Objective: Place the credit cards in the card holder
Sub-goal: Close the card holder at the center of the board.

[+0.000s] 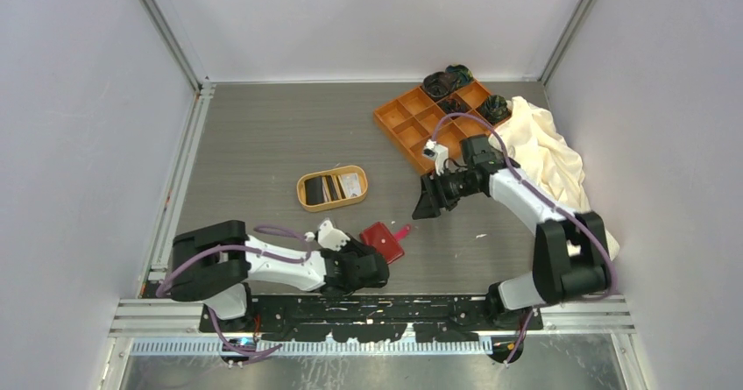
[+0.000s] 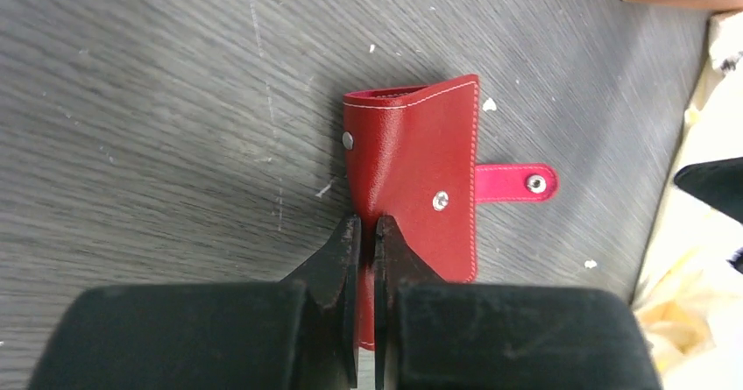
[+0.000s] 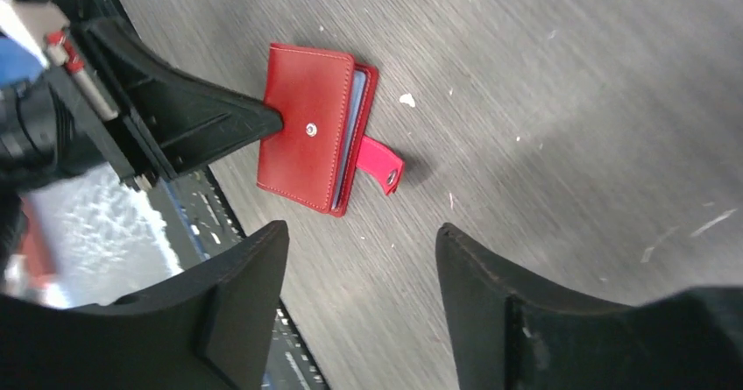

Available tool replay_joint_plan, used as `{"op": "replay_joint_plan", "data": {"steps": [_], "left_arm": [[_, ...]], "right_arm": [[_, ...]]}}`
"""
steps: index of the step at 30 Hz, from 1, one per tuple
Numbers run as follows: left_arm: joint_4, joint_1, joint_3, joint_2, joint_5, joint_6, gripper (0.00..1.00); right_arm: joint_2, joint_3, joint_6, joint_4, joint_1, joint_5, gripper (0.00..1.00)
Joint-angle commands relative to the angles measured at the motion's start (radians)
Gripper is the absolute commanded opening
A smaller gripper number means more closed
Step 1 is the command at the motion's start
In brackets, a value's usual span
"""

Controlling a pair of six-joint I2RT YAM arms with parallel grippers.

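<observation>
While between left tool (image 2: 366,225) tips, smooth stitched red card holder (image 2: 421,145).

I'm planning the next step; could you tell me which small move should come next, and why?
Probably move the open right gripper to the card holder's tab side and lift its cover: the left gripper pinches the opposite edge, the snap tab is unfastened, but it lies folded.

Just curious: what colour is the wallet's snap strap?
Strap: pinkish red, brighter than the wallet; left wrist view shows it best.
</observation>
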Motion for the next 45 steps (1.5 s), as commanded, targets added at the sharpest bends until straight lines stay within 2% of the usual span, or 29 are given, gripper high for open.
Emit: {"op": "replay_joint_plan", "data": {"steps": [1,5,10,18,24,42,45], "left_arm": [[-0.223,-0.021,0.049,0.107,-0.072,-0.163,0.00],[-0.209,-0.026,0.089,0.166,-0.050,-0.163,0.00],[-0.201,-0.030,0.098,0.172,-0.057,-0.155,0.00],[-0.175,-0.033,0.096,0.182,-0.054,-0.145,0.00],[-0.161,-0.034,0.095,0.182,-0.056,-0.137,0.00],[-0.083,-0.033,0.069,0.182,-0.047,-0.106,0.02],[-0.071,-0.034,0.064,0.180,-0.044,-0.098,0.06]], "right_arm": [[0.138,0.075,0.118,-0.043,0.007,0.005,0.63],[0.232,0.110,0.140,-0.080,0.025,0.071,0.59],[0.307,0.147,0.150,-0.109,0.044,0.083,0.47],[0.376,0.196,0.164,-0.124,0.077,0.114,0.39],[0.407,0.213,0.164,-0.139,0.082,0.110,0.29],[0.474,0.250,0.160,-0.167,0.088,0.044,0.18],[0.486,0.263,0.147,-0.182,0.089,0.036,0.10]]}}
